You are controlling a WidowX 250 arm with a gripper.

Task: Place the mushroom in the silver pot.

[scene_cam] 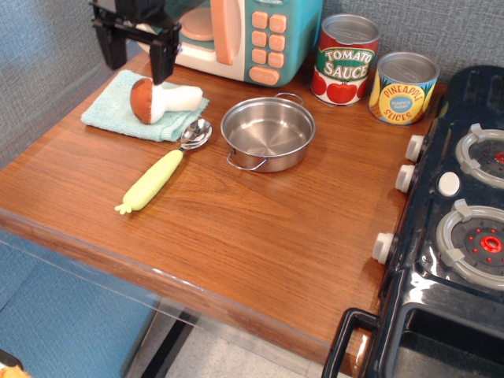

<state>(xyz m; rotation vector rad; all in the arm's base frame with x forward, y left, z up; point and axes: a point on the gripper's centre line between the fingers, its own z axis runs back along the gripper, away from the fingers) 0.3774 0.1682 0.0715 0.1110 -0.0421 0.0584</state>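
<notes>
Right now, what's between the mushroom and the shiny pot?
In the only view, the spoon's silver bowl and the towel's edge lie between the mushroom and the silver pot; otherwise bare wood.

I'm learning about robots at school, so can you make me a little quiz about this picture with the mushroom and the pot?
1. True or false: the mushroom is already inside the silver pot.
2. What is the mushroom lying on? A) the wooden table B) a light blue cloth C) the stove
3. Fill in: the spoon next to the pot has a ______ handle.

Key:
1. False. The pot is empty, and the mushroom lies on its side to the pot's left.
2. B, the cloth. The gripper hangs open just above it, holding nothing.
3. Yellow.
</notes>
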